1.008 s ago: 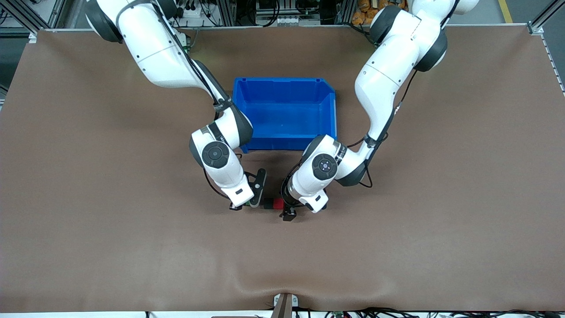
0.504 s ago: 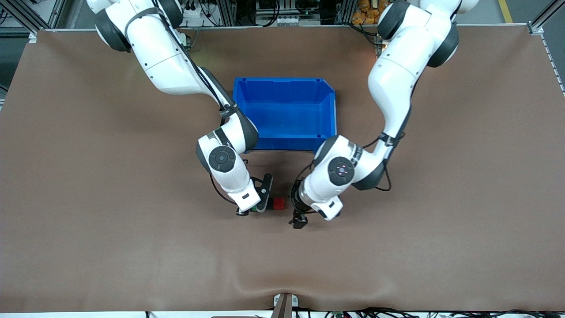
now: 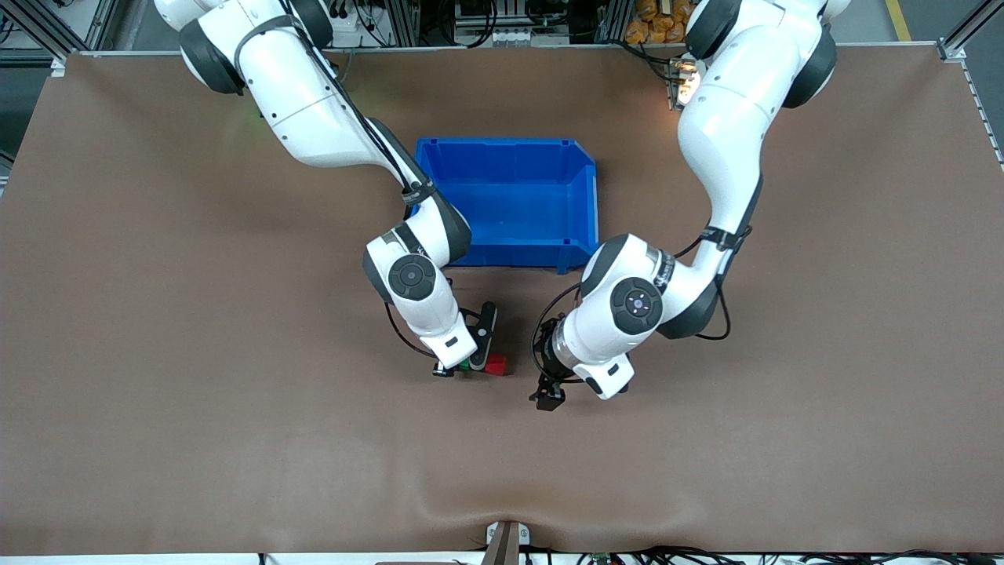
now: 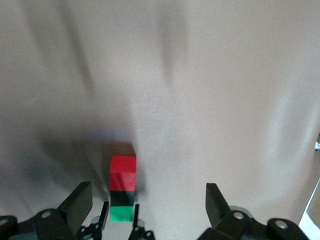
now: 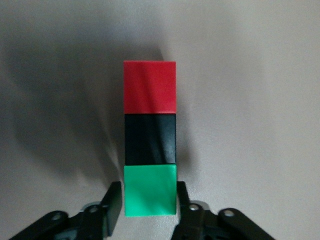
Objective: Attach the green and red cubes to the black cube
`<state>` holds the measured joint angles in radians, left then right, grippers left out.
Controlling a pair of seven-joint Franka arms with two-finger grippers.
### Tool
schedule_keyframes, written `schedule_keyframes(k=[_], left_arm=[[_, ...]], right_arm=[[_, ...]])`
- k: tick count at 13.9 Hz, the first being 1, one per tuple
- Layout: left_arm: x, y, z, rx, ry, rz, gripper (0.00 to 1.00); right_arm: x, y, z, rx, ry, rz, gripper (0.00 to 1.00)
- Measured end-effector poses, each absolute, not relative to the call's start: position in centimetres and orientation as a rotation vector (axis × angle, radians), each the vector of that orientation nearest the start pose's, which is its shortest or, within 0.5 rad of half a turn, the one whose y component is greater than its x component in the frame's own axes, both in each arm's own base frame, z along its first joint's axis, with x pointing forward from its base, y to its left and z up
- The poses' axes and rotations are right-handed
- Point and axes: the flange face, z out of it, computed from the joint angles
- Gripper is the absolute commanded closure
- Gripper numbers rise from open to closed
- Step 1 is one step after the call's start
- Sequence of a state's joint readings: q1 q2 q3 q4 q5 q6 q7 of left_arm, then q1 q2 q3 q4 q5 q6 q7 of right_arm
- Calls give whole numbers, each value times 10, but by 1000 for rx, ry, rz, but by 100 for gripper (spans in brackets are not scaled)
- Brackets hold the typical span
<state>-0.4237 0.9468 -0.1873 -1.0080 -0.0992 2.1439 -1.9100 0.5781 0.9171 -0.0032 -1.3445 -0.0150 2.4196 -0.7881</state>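
The green cube (image 5: 150,191), the black cube (image 5: 150,139) and the red cube (image 5: 150,87) touch in one straight row, with black in the middle. My right gripper (image 5: 148,200) is opening around the green cube at the row's end. In the front view this gripper (image 3: 461,366) is beside the red cube (image 3: 495,364), nearer the camera than the blue bin; the black cube is hard to pick out there. My left gripper (image 3: 547,396) is open and empty, a short way off past the row's red end. The left wrist view shows the gripper (image 4: 147,195) and the row (image 4: 123,171).
An empty blue bin (image 3: 502,143) stands at the table's middle, farther from the camera than the cubes. Brown table cover lies all round. Both forearms hang low over the strip between bin and cubes.
My right gripper has slid the green cube up against the black one. My left gripper has drawn back from the red cube toward the left arm's end and the camera.
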Motion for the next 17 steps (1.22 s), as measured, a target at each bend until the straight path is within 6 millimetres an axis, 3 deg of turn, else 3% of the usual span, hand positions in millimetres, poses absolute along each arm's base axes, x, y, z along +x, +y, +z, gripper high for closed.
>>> schedule_keyframes(k=[2, 5, 8, 10, 13, 15, 17], left_arm=[[688, -395, 332, -2609, -2142, 263, 0], [689, -363, 376, -2655, -2009, 267, 0], [691, -314, 423, -2683, -1890, 281, 0], [687, -290, 450, -2731, -1788, 284, 0], [677, -261, 477, -2805, -1606, 298, 0], [670, -233, 494, -2864, -1472, 301, 0], [662, -199, 511, -2938, -1309, 282, 0]], right_arm=[[634, 409, 189, -2452, -2000, -255, 0], [649, 397, 210, -2489, -1966, -250, 0], [671, 352, 263, -2565, -1882, -144, 0], [691, 297, 315, -2642, -1780, -114, 0], [713, 187, 381, -2785, -1563, -149, 0], [713, 110, 416, -2887, -1369, -155, 0], [701, 49, 450, -2964, -1179, -127, 0]])
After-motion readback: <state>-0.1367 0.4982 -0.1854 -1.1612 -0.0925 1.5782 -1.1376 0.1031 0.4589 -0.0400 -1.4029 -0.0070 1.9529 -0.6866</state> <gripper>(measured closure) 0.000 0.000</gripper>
